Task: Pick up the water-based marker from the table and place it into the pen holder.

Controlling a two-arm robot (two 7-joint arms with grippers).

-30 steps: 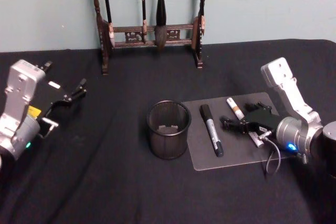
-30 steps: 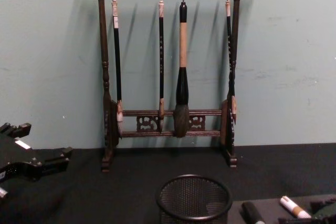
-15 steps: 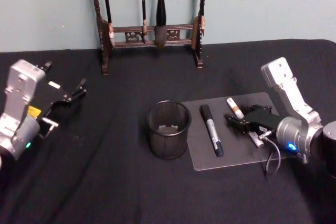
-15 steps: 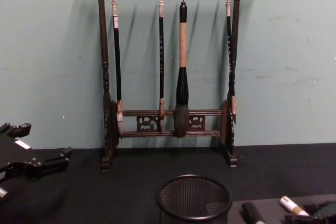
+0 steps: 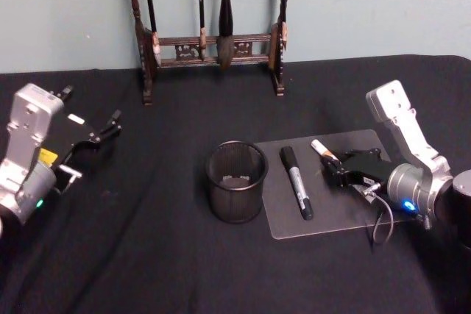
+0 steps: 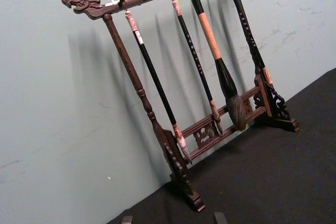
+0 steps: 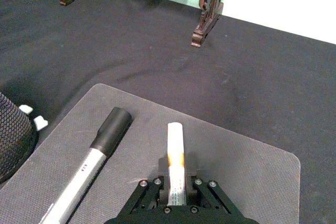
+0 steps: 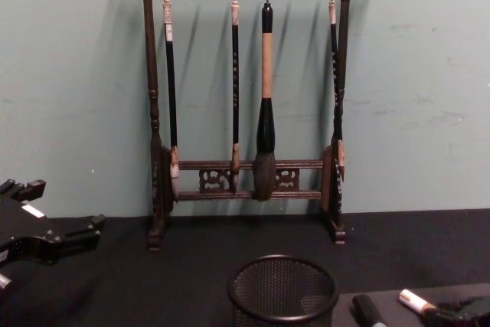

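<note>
Right wrist view settles the grip: right gripper [image 7: 176,183] has its fingers closed on the middle of the white marker [image 7: 175,153] with the orange band. The marker sticks straight out ahead of the fingers, cap end leading. Can't tell whether it is off the grey mat [image 7: 247,166] or just resting on it; from the chest view the tip looks tipped slightly up.

Key relation: pen holder [image 5: 235,200] sits off the gripper's left side, at about the same reach from the robot, not ahead of it. Between gripper and holder lies a second marker, the black-capped silver one [image 5: 296,180], flat on the mat just left of the fingers, with its long axis roughly parallel to the held one. So the carry probably goes sideways to the left, over that marker.

The held marker's long axis runs near level, away from the robot and a bit left. The holder opens upward, so I'd expect it needs tipping end-down before release, or it may land across the rim.

Right arm is clearly the nearer one. Left gripper [image 5: 104,130] is parked well off on the holder's far side, fingers apart, nothing in them, facing the wooden brush rack [image 6: 173,145].
</note>
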